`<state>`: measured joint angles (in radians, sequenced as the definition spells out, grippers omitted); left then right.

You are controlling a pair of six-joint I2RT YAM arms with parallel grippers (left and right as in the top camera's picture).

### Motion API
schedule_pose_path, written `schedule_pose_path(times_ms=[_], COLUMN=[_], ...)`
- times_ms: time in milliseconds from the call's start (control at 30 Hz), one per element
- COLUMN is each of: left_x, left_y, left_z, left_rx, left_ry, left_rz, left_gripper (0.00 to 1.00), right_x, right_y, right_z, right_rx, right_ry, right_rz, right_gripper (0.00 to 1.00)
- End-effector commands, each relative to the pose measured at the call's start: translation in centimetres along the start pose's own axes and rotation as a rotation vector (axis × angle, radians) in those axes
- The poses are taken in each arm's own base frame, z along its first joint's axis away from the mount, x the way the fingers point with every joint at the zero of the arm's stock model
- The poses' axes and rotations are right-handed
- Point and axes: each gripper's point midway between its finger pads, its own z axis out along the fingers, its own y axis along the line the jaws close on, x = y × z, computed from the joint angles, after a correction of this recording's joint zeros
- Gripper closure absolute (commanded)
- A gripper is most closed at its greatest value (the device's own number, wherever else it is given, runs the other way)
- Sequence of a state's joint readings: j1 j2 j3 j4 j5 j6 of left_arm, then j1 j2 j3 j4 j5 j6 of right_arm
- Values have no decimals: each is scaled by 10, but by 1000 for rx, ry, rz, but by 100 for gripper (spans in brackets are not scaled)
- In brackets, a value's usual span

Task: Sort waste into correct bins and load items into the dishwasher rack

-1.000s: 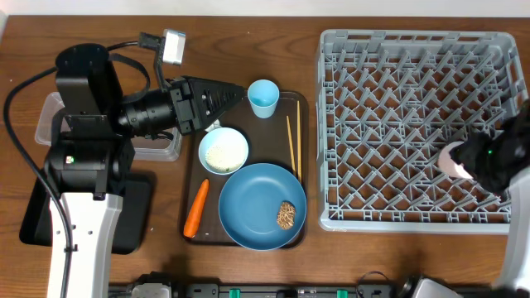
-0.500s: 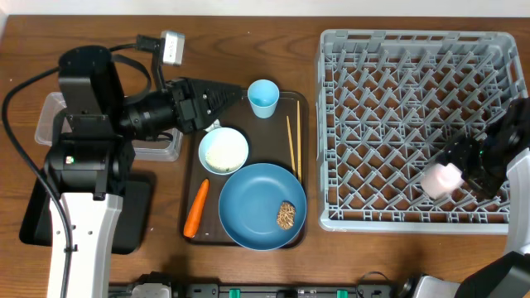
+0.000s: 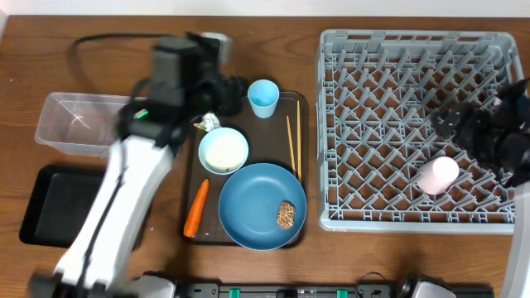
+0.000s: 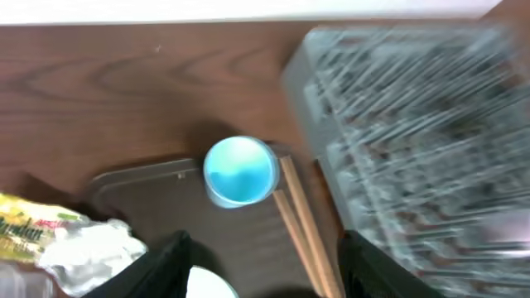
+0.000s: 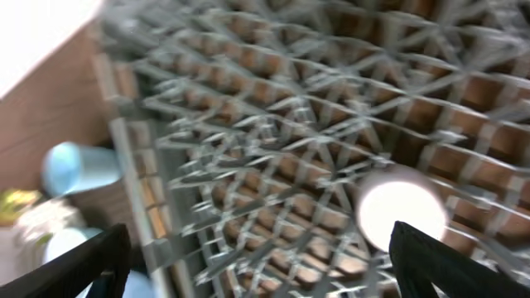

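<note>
The left end effector [image 4: 269, 277] hangs empty, fingers apart, above the serving tray [image 4: 137, 175]. The yellow-green wrapper [image 4: 21, 228] and tissue [image 4: 91, 248] lie off to its side, so a straight descent could clip the light-blue cup [image 4: 240, 170] or the chopsticks [image 4: 302, 223]. The pink cup [image 3: 437, 175] rests among the rack [image 3: 414, 35] pegs, released by the wide-spread right end effector [image 5: 261, 273], and may roll. Blur hides both arms' fingertips overhead.

The pink cup [image 3: 437, 175] lies among the pegs of the grey rack [image 3: 348, 50], toward its 5 o'clock, with the right arm [image 3: 489, 136] at the cup's 2 o'clock. On the brown tray [image 3: 267, 141], the light-blue cup [image 3: 263, 98] is at 12, the chopsticks [image 3: 293, 136] at 2, the white bowl [image 3: 224, 150] at 10, the carrot [image 3: 196, 207] at 8 and the blue plate [image 3: 252, 199], bearing a brown lump [image 3: 286, 215], at 5.
</note>
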<state>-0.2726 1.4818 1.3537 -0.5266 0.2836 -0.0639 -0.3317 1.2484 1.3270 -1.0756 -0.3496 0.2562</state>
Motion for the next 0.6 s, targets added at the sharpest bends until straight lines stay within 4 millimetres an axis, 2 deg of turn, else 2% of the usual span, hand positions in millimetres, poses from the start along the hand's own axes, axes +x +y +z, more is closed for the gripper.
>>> schedule_pose_path(times_ms=[0, 133, 267, 567], left_x=[15, 22, 38, 80], left_y=[38, 46, 50, 58], left_z=[48, 97, 129, 166], left_rx=[-210, -191, -164, -153], left_ry=[74, 79, 117, 226], left_rz=[107, 76, 55, -8], left_gripper=[43, 43, 43, 45], right_x=[8, 22, 29, 29], right_y=[27, 36, 38, 38], right_z=[-6, -5, -4, -4], right_rx=[-86, -96, -98, -98], right_ry=[14, 62, 90, 88], right_rz=[-67, -87, -94, -95], right_gripper=[9, 11, 11, 11])
